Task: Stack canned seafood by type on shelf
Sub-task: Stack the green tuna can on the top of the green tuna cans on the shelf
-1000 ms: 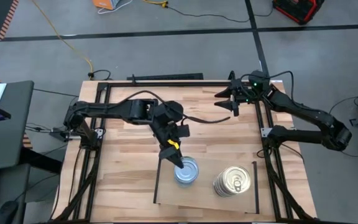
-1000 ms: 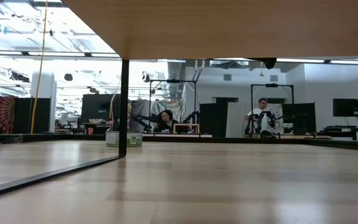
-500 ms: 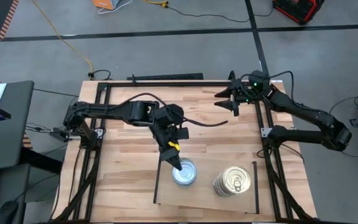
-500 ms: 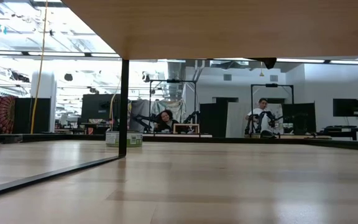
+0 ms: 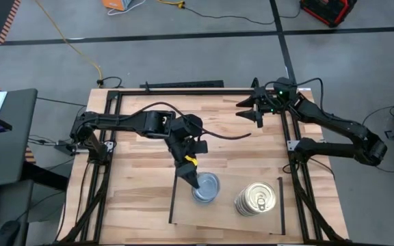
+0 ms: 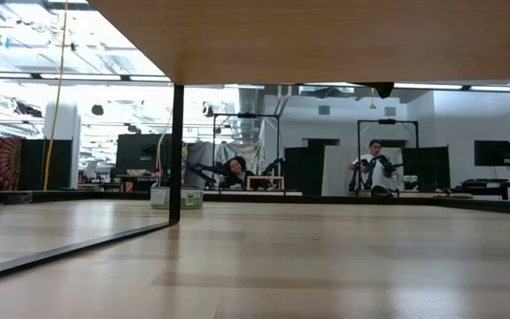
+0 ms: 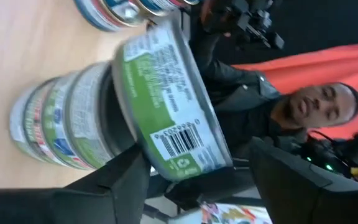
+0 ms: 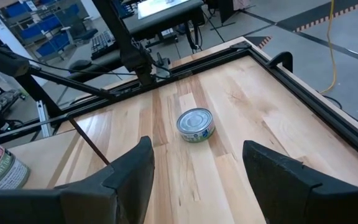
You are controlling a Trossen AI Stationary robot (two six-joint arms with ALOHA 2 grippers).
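Left gripper (image 5: pixel 195 182) fingers spread around a tilted tin (image 7: pixel 169 102) – label visible only by wrist; right gripper (image 5: pixel 252 109) open.

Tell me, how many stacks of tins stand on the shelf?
2: a silver-lidded stack at the left claw, and a gold-lidded stack beside it on the shelf. The arm may hide others.

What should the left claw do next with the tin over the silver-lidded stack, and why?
Probably ease the left claw back sideways, slowly. Its wrist view shows the green-labelled tin tilted over the silver-lidded stack on the shelf, so an upward pull could knock it off. The right claw waits at the table's far edge.
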